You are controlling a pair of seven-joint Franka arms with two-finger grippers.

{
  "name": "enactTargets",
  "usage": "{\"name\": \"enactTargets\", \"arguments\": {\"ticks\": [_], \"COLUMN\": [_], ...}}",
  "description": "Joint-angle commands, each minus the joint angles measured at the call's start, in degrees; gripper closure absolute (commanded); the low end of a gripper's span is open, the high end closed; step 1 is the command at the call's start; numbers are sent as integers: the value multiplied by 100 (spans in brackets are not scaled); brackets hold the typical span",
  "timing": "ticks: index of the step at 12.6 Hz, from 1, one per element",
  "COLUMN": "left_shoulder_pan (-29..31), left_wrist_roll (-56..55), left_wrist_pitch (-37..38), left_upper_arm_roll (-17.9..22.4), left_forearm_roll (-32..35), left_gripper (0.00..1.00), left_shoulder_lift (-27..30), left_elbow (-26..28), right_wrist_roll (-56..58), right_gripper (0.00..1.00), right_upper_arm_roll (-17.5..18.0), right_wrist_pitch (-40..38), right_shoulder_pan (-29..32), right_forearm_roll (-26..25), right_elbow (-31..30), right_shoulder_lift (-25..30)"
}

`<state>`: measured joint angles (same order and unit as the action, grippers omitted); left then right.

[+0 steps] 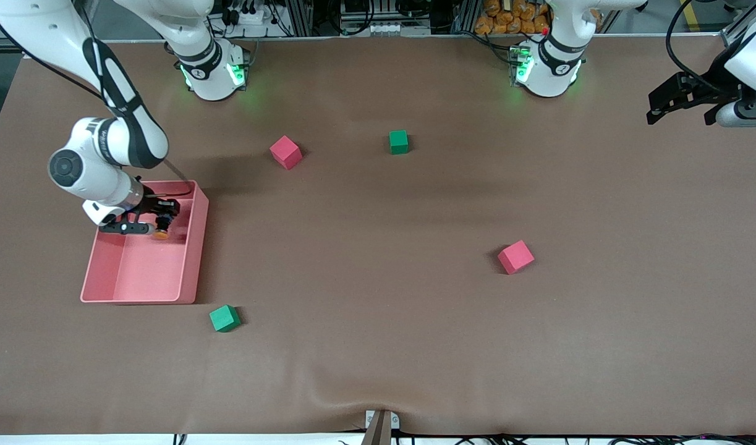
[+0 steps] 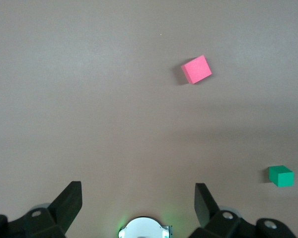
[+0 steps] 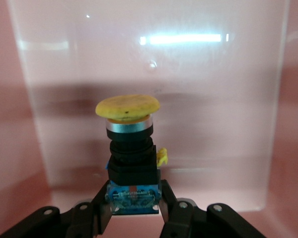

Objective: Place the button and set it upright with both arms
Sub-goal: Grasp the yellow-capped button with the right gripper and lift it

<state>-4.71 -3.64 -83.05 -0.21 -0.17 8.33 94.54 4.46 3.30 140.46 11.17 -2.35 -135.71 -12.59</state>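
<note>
My right claw (image 3: 134, 208) is down inside the pink tray (image 1: 189, 272) at the right arm's end of the surface, its fingers pinching the push-button (image 3: 131, 158) by its blue base, so the orange cap points away from the wrist. I judge that grip suits lifting it out for uprighting. The right arm bends steeply down over the tray. My left claw (image 2: 138, 203) waits spread wide above bare surface, holding nothing.

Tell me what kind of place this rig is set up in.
Probably a robotics lab or test bench: two arms bolted to a brown-covered table, foam cubes scattered as props, a pink tray, and cables and aluminium framing along the table's edge by the bases.
</note>
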Motion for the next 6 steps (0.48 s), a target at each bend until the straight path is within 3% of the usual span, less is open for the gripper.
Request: {"name": "enactTargets", "arguments": {"ticks": [1,4,6], "left_shoulder_pan": [31,31,31], "left_wrist_roll": [109,109,109], "left_wrist_pitch": [43,34,34], "left_upper_arm_roll": [-5,-5,-14], "left_forearm_roll": [26,26,26], "left_gripper": [0,0,0], "left_shoulder_lift": [38,37,29], "left_elbow": [-49,-49,-49], "right_wrist_roll": [81,-24,-42], "right_gripper": [100,100,100], "right_upper_arm_roll": [83,83,74], "right_wrist_pitch": [-1348,-2652,-2752], "right_shoulder_pan": [-210,-685,-1167], "right_forearm_roll": [24,94,94], "right_elbow": [761,2001,2364], "right_shoulder_lift": [450,406,371]}}
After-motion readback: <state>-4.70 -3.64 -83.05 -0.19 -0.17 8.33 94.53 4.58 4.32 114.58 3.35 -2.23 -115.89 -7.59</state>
